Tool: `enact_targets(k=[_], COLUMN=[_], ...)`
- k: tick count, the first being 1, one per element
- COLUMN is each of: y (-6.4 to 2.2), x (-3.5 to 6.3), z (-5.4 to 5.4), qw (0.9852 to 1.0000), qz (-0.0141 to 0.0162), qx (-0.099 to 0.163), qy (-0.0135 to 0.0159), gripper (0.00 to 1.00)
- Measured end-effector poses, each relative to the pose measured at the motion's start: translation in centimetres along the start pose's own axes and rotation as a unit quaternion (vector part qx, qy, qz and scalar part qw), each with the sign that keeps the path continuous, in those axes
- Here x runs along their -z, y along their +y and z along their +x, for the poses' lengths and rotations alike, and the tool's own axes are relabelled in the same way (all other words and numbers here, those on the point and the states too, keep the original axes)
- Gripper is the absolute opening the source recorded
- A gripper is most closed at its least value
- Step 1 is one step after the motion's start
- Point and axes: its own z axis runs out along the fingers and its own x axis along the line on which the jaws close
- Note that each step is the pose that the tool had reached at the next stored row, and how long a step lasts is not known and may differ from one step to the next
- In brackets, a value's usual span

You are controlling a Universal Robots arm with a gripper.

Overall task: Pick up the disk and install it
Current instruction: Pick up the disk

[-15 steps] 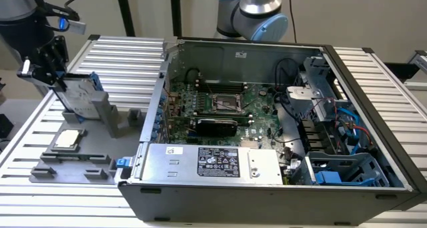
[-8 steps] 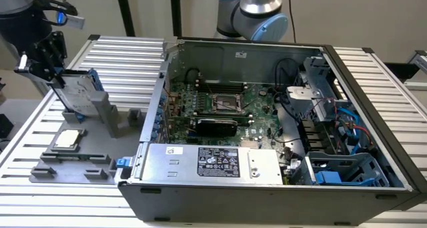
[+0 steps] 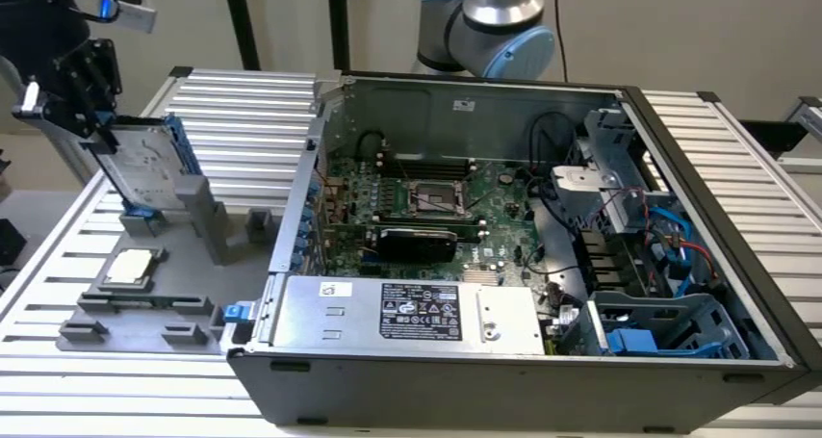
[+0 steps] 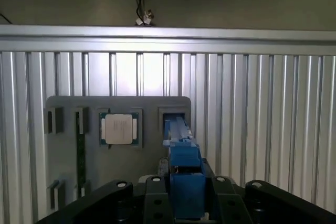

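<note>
Wrist view shows the tool [image 4: 186,205] clamped on the disk [image 4: 179,135].

We see soft, even light with faint shadows; glare whitens the table's [image 4: 152,74] slats beside its edge rail, and the case's [image 3: 463,106] interior lies dimmer.

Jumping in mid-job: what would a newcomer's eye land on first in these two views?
First, the big open computer case across the exterior view's middle and right, with its motherboard and cables bare. Next, at the exterior view's left, the pincer clasps the disk, which stands upright in its blue carrier over the grey fixture plate. A small silver CPU chip lies on that plate nearby.
</note>
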Motion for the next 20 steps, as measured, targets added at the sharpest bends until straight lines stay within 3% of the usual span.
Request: enact_targets(k=[10, 16, 20], y=[-0.79, -2.12, -3.57], x=[4.54, 7.26, 9.08], z=[-0.3, -0.5, -0.6], qw=[1.0, 1.0, 1.0], qz=[-0.0001, -0.0002, -0.0004], qx=[0.0, 0.0, 0.0], qy=[0.0, 0.0, 0.0], gripper=[0.0, 0.0, 0.0])
